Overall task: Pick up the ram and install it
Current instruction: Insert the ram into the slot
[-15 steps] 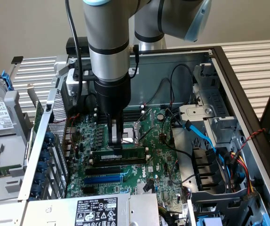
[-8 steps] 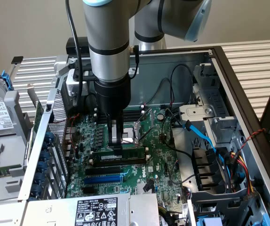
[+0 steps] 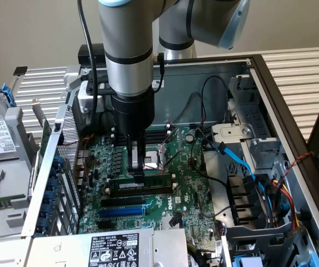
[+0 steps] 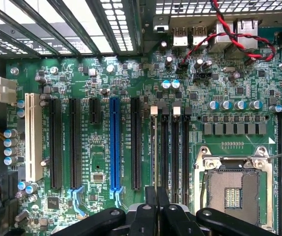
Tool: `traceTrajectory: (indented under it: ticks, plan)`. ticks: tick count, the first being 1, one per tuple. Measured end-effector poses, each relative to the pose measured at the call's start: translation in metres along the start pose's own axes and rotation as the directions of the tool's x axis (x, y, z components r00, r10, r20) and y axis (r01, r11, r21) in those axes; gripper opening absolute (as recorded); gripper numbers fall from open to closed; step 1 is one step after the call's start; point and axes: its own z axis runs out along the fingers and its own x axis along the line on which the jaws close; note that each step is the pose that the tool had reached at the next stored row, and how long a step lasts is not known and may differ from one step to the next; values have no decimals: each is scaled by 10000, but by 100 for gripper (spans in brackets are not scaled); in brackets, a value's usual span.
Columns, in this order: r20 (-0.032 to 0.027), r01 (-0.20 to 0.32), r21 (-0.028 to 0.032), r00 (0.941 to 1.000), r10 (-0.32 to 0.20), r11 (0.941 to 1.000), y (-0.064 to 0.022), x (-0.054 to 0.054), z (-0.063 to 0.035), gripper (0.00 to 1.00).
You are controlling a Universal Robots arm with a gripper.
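Exterior view: your jaws are clamped, nearly together, on the top edge of the long, thin, green circuit-board ram stick (image 3: 154, 180). The ram stands on edge directly beneath them. Its long axis runs from this view's left to its right, parallel to the long black plastic slots (image 3: 131, 198) just beside it on the green motherboard (image 3: 195, 186). The board is flat and looks rigid, with dark chips. Whether it is seated, you cannot tell.

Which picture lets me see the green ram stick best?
The exterior view. There the ram shows its long green side with dark chips, lying along the black slots, with the gripper pinching its top edge. The wrist view looks along its edge, so it seems just a thin strip ahead of the gripper.
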Motion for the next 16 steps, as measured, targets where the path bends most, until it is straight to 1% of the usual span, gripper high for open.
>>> traceTrajectory:
  ticks: [16]
  plan:
    - [1, 11, 0, 10000, -11, 10000, 1, 0, -2, 12]
